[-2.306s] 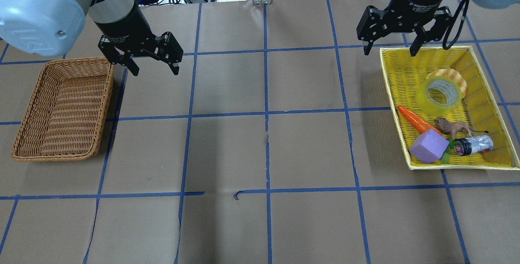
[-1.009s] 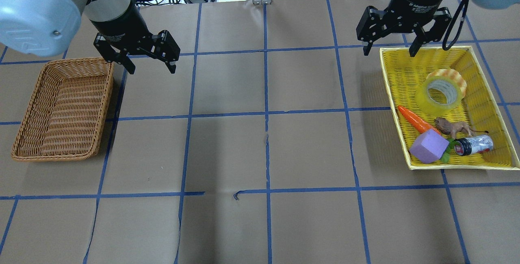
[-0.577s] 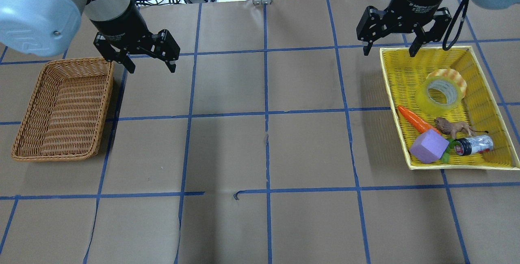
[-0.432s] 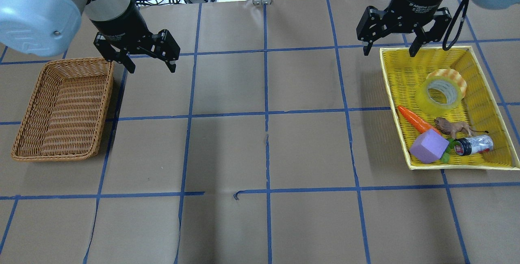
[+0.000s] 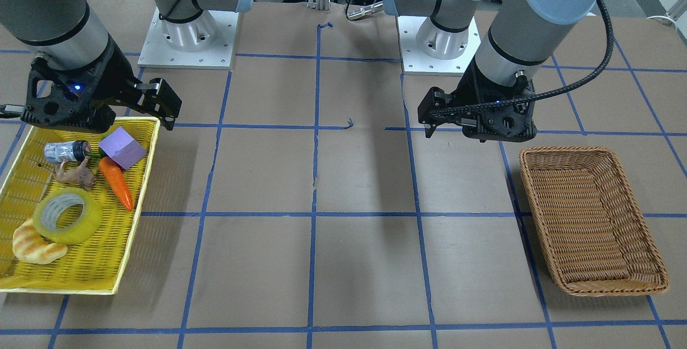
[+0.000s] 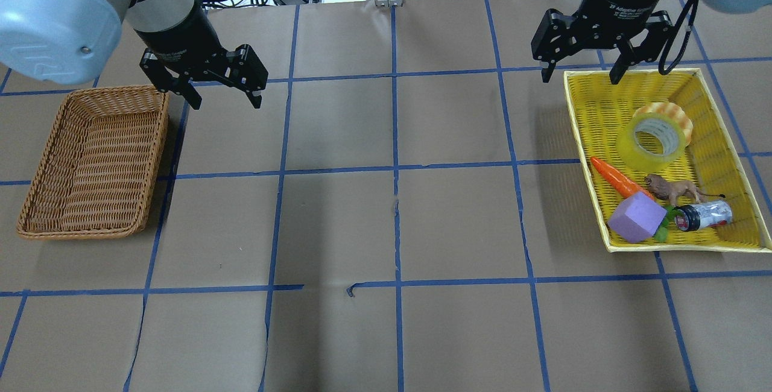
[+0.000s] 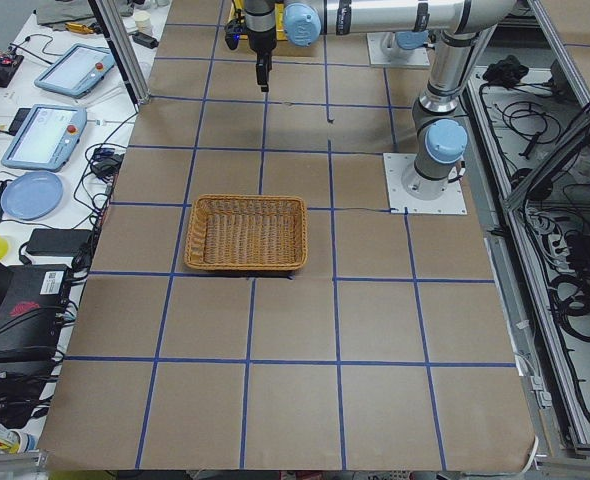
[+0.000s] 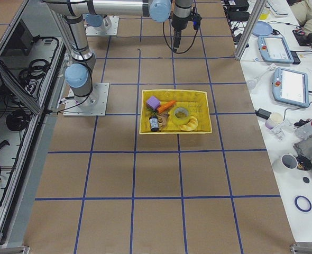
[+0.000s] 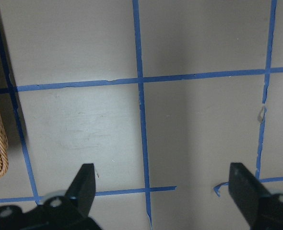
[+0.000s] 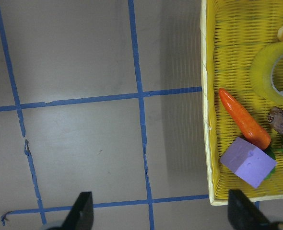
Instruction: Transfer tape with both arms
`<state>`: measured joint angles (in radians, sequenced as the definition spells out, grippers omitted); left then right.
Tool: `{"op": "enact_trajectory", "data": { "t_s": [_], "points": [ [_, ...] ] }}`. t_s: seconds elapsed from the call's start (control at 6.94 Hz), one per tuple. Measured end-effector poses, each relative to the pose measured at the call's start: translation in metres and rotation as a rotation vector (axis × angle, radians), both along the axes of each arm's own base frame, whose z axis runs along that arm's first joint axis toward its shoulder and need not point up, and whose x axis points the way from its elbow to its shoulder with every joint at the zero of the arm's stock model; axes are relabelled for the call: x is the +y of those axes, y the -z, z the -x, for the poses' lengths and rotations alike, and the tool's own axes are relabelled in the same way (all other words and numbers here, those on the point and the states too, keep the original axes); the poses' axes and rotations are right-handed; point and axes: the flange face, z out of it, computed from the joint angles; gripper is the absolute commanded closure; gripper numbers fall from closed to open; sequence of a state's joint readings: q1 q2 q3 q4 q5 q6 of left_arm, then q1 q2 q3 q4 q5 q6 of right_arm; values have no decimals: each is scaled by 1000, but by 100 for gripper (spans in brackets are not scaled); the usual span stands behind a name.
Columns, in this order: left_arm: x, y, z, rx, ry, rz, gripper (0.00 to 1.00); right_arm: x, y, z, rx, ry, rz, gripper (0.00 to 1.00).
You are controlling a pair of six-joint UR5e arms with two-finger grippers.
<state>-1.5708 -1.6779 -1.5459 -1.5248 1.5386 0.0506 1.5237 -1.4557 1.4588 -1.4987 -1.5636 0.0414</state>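
Observation:
The yellow tape roll [image 6: 652,139] lies flat in the yellow tray [image 6: 594,108] on the right, leaning against a croissant [image 6: 670,112]. It also shows in the front view [image 5: 68,216] and at the right edge of the right wrist view [image 10: 271,72]. My right gripper [image 6: 579,78] is open and empty, hovering above the tray's far left corner, well short of the tape. My left gripper [image 6: 227,104] is open and empty, above the table beside the far right corner of the wicker basket [image 6: 90,163].
The tray also holds an orange carrot [image 6: 615,178], a purple block [image 6: 636,218], a toy lion [image 6: 672,189] and a small can [image 6: 702,215]. The wicker basket has nothing in it. Brown paper with blue tape lines covers the table between the two containers.
The left gripper has hardly moved since the earliest frame and has held still over the last second. The right gripper has hardly moved.

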Motion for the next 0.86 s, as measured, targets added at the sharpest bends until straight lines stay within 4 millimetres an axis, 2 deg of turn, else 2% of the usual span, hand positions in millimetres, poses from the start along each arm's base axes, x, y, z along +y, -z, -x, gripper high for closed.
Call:
{"op": "enact_trajectory", "data": {
  "t_s": [0.29,0.43,0.58,0.86],
  "points": [
    [0,0,0,0,-1,0,0,-2,0,6,2,7,7,0],
    [0,0,0,0,0,0,0,-6,-1,20,0,28,19,0],
    [0,0,0,0,0,0,0,-11,-2,47,-4,73,27,0],
    [0,0,0,0,0,1,0,-17,3,129,-10,167,18,0]
  ]
}}
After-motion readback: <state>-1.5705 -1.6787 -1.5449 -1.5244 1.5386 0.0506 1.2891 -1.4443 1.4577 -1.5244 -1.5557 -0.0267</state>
